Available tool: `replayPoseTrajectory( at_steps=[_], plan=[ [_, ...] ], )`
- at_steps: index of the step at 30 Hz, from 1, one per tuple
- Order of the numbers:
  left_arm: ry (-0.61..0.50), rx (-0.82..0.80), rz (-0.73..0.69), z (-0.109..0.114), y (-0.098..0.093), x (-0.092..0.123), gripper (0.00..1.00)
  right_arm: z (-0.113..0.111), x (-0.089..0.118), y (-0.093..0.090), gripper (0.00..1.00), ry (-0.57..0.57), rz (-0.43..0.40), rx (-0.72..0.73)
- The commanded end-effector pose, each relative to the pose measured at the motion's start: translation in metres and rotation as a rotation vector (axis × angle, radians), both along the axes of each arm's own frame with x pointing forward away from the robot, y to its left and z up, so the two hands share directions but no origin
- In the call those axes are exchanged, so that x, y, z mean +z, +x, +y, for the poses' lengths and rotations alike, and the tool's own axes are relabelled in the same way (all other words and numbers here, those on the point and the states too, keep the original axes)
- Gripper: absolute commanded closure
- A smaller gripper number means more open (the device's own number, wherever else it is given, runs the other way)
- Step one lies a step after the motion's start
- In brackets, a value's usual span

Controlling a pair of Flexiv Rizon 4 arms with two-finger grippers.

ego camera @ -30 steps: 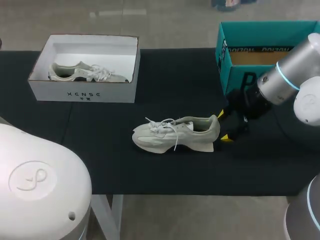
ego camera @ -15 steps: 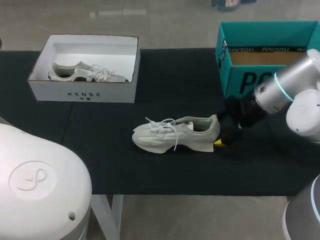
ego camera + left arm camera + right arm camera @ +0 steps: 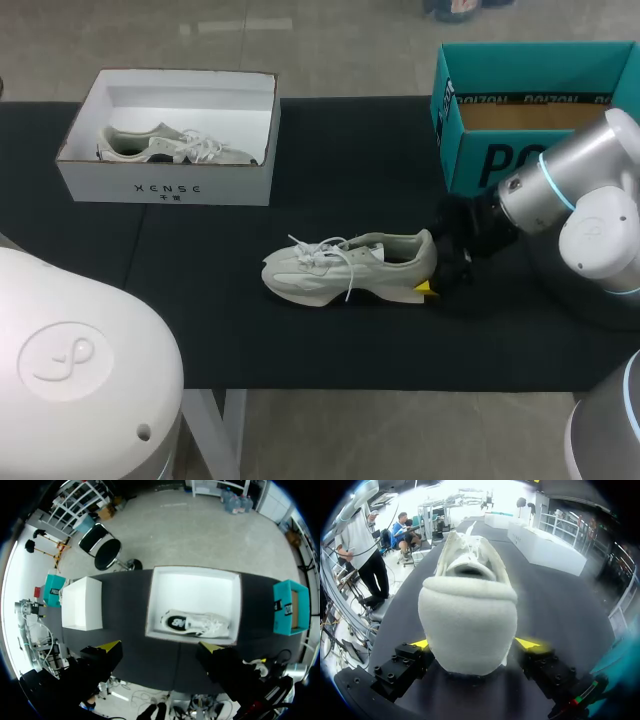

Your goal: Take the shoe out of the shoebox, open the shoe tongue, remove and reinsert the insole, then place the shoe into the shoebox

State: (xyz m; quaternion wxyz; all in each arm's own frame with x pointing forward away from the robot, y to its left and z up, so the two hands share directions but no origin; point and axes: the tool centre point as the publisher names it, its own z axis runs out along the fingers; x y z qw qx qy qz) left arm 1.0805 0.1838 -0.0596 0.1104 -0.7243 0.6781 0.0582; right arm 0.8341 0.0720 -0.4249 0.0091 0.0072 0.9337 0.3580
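**Shoe (image 3: 350, 268) heel inside right gripper (image 3: 474, 644)**

My right gripper straddles the padded heel of the pale mesh shoe, which lies mid-table. I cannot tell whether it clamps. Bare black table (image 3: 300, 345) runs to the near edge. A teal box (image 3: 500, 160) stands just behind. The white shoebox (image 3: 165, 190), far left, holds a second sneaker (image 3: 170, 145). My left gripper (image 3: 161, 646) hangs high above that shoebox, spread wide.

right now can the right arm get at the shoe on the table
Probably yes: the right gripper has the heel of the shoe between its fingers, clamped or not, nothing else in the way.
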Motion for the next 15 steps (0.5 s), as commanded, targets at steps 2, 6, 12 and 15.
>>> replayPoseTrajectory(
  at_steps=[2, 6, 12, 15],
  plan=[
    [-0.001, -0.001, -0.006, 0.001, -0.002, -0.001, 0.00, 0.007, -0.001, -0.002, 0.00, 0.001, 0.012, 0.004],
    [-0.001, -0.001, -0.006, 0.001, -0.002, -0.001, 0.00, 0.008, -0.007, -0.005, 0.00, 0.011, 0.028, -0.010],
    [-0.001, -0.001, -0.006, 0.001, -0.002, -0.001, 0.00, 0.012, -0.012, -0.004, 0.00, 0.010, 0.038, -0.034],
    [-0.001, -0.001, -0.006, 0.001, -0.002, -0.001, 0.00, 0.013, -0.014, -0.003, 0.09, 0.008, 0.043, -0.041]
  ],
)
